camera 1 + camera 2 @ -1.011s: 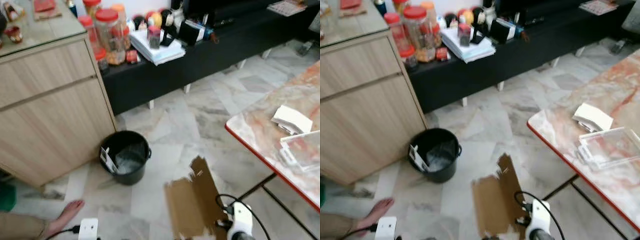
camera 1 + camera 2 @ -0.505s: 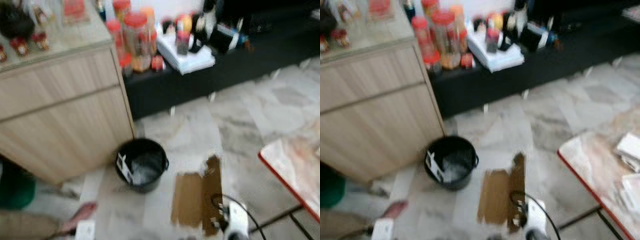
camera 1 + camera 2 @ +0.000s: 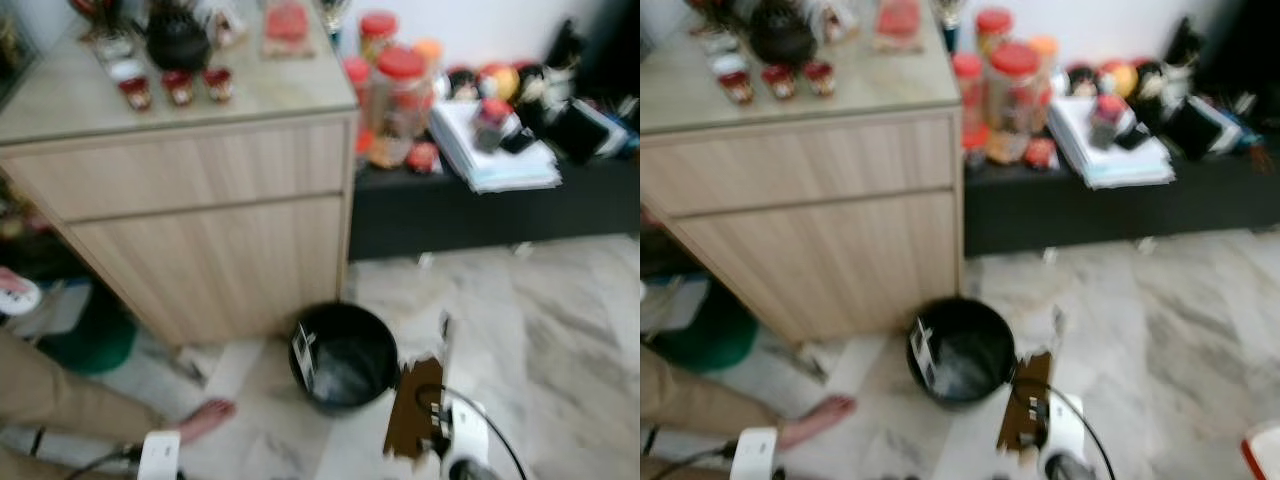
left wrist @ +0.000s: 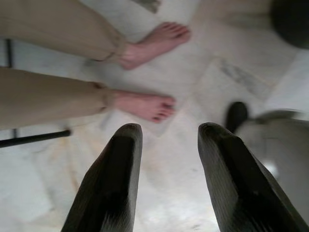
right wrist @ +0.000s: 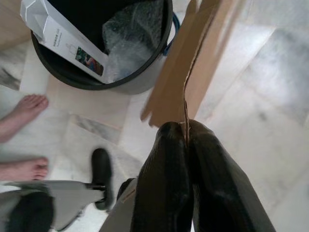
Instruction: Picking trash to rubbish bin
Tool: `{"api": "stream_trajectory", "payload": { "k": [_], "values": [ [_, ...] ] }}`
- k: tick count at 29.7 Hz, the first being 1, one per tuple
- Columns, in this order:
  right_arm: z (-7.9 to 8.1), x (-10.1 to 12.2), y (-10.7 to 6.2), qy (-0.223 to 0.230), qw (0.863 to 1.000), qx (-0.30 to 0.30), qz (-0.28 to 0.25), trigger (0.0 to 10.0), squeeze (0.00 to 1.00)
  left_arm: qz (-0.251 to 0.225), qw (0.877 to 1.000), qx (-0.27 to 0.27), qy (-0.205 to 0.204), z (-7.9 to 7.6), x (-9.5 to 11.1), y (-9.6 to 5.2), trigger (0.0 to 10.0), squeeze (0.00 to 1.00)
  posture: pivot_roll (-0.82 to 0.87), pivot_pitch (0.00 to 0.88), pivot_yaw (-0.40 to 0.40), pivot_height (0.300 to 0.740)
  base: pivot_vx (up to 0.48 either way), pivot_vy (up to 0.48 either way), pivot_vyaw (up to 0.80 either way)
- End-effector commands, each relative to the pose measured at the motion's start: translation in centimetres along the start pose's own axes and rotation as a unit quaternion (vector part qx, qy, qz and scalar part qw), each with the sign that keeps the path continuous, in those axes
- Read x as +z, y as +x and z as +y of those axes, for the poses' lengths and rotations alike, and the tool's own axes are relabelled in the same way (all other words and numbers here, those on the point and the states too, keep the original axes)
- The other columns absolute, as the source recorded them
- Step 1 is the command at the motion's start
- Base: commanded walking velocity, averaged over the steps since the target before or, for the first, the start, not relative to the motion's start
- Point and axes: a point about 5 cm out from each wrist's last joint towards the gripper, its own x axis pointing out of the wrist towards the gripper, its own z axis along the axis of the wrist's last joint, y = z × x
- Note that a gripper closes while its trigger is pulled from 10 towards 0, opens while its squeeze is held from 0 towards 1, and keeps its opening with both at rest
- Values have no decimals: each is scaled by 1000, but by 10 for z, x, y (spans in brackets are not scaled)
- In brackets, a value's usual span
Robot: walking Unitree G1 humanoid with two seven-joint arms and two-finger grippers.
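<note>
While the head views are blurred, the layout still reads: right gripper [image 5: 186, 140] is clenched on a flat piece of brown cardboard [image 5: 193, 63], fingers pinching its lower edge, sheet standing up from the grip. Cardboard [image 3: 415, 405] hangs just beside the black rubbish bin [image 3: 343, 357], on the bin's right side, near its rim and not inside it. Bin sits on the marble floor [image 3: 560, 330] at the front corner of the wooden cabinet [image 3: 200, 210]. Inside the bin: crumpled clear plastic [image 5: 133, 34] and a white box [image 5: 60, 41] leaning against the wall, poking above the rim.

Left gripper [image 4: 166, 133] hangs low with fingers [image 4: 113, 179] spread, released, holding nothing; a person's bare feet [image 4: 145, 104] on the floor beyond it. Person's foot [image 3: 205, 418] also shows left of the bin.

Red-lidded jars [image 3: 395, 105] and stacked papers [image 3: 495, 160] sit on the low black shelf [image 3: 480, 205] right of the cabinet.
</note>
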Motion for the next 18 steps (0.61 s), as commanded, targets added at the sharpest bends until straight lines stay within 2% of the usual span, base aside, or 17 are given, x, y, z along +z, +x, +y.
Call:
{"api": "stream_trajectory", "payload": {
  "k": [1, 3, 14, 18],
  "values": [
    [2, -8, -1, 7, 1000, 0, 9, 10000, 0, 18, 1000, 1, 9, 5, -10, -2, 10000, 0, 96, 174, -14, 740, 0, 0, 0],
    [2, -8, -1, 18, 1000, -4, 7, 10000, 0, 18, 1000, 0, 8, 4, -10, -2, 10000, 0, 96, 174, -14, 740, 0, 0, 0],
    [0, -7, -1, 10, 1000, -13, 5, 10000, 0, 7, 1000, 8, 4, 7, -7, -2, 10000, 0, 103, 181, -13, 740, 0, 0, 0],
    [0, -5, -1, 4, 1000, -18, -2, 10000, 0, 6, 1000, 10, 2, 7, -7, -2, 10000, 0, 105, 184, -14, 740, 0, 0, 700]
  ]
}}
